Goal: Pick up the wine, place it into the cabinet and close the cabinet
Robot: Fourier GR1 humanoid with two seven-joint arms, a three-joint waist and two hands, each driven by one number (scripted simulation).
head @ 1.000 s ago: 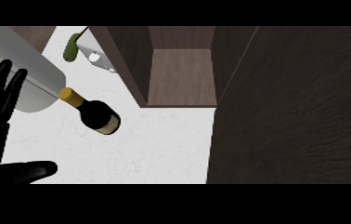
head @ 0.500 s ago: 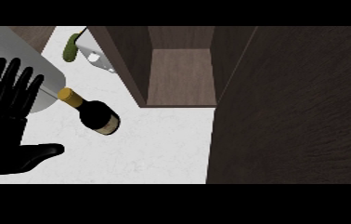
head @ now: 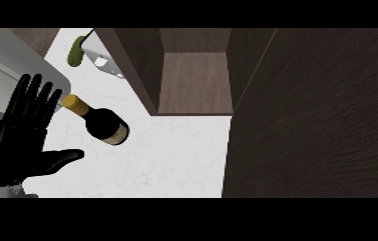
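Note:
The wine bottle stands on the white counter, dark with a gold-capped neck, seen from above and leaning toward the upper left. My left hand is just left of it, open, fingers straight and pointing up, thumb stretched out to the right below the bottle. A small gap separates the hand from the bottle. The cabinet stands open behind the bottle, its brown inside shelf bare. Its dark door swings out along the right side. My right hand does not show.
A green vegetable and a white object lie at the back left beside the cabinet's left wall. A grey rounded body fills the upper left corner, behind my fingertips.
My left hand has moved rightward in from the left edge and come further into view, fingers now reaching up beside the bottle's neck. The bottle and cabinet have not moved.

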